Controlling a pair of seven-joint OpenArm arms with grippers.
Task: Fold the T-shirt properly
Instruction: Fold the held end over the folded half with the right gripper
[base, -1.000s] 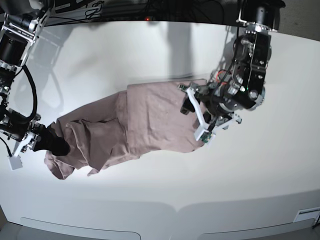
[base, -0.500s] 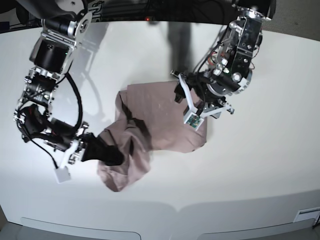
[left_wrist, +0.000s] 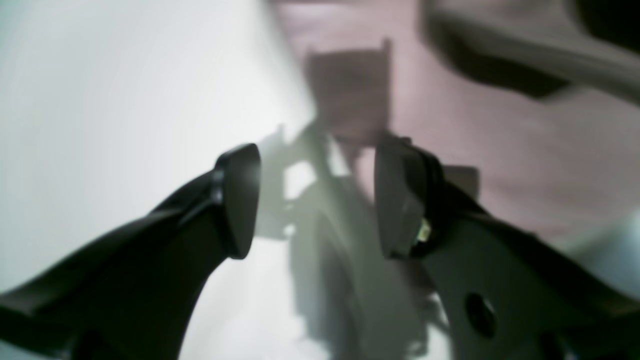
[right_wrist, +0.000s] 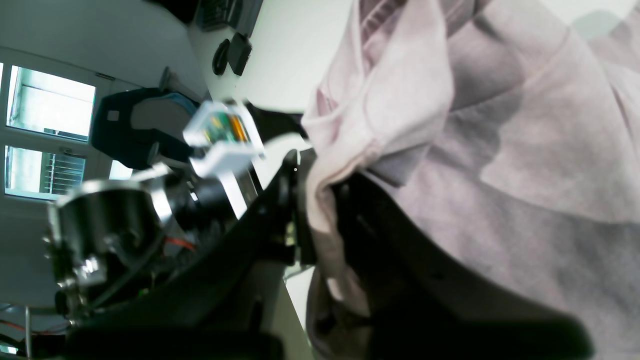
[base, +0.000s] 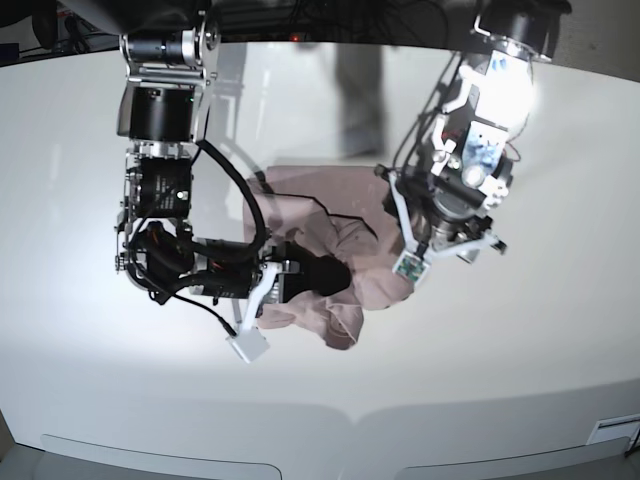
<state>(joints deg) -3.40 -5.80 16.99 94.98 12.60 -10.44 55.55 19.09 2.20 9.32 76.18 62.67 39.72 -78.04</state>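
Pink cloth pinched tight in the right gripper (right_wrist: 320, 210), jaws pressed together on a bunched edge of the T-shirt (base: 330, 225). Shirt trails from that grip toward the left gripper (left_wrist: 315, 200), jaws spread, empty, hovering at the far edge. Right arm is nearer the bulk.

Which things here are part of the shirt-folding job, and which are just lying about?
Job:
- T-shirt
- right gripper, shut on the T-shirt
- left gripper, open, empty

Lying about:
- white table
- dark items on a far desk
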